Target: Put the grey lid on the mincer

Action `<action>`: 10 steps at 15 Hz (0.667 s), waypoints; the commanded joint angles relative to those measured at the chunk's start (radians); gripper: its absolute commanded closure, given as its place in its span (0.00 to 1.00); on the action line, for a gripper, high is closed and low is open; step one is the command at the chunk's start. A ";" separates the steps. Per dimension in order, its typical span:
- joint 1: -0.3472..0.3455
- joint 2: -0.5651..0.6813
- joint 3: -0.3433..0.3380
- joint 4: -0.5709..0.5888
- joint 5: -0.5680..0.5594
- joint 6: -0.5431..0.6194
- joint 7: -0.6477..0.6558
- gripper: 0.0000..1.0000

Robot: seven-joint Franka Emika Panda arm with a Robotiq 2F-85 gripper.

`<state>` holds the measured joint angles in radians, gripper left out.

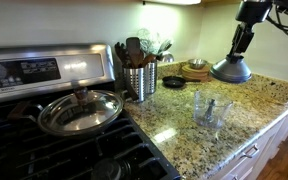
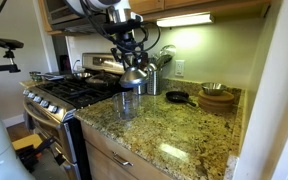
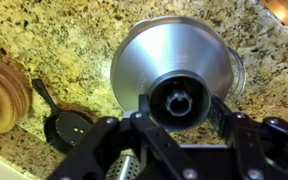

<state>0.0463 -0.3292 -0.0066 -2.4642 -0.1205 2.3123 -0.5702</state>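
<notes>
At the far left of an exterior view stands the stove (image 1: 44, 120), with a covered pan sitting on its burners. Just beside the stove's right edge, on the counter (image 1: 174, 125), stands a steel utensil holder (image 1: 139, 80) full of utensils. Further right, near the back wall, a small black pan (image 1: 174, 82) lies beside a stack of round wooden boards (image 1: 195, 70).

The mincer (image 1: 210, 108) stands upright and uncovered on open stone, near the counter's front edge and well apart from the holder and the pan. There is bare counter on all sides of it.

The grey lid (image 1: 231, 69) hangs in the air, rim down, held by its knob. In the wrist view the tool (image 3: 184, 105) has its fingers (image 3: 144, 118) pressed against both sides of that knob, so it is clamped on the lid. In an exterior view the lid (image 2: 134, 76) sits over the mincer (image 2: 129, 103) with a gap between them, not touching. The holder (image 2: 154, 78) is close behind.

At the far right, the counter ends at a straight edge past the lid.
</notes>
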 commanded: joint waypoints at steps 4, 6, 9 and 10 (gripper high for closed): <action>0.068 0.014 0.002 -0.013 0.012 0.001 -0.018 0.65; 0.077 0.041 -0.004 -0.002 0.028 0.001 -0.034 0.65; 0.083 0.076 -0.008 0.005 0.059 0.012 -0.063 0.65; 0.084 0.090 -0.009 0.006 0.074 0.020 -0.076 0.65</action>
<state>0.1112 -0.2707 0.0031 -2.4734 -0.0874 2.3150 -0.5970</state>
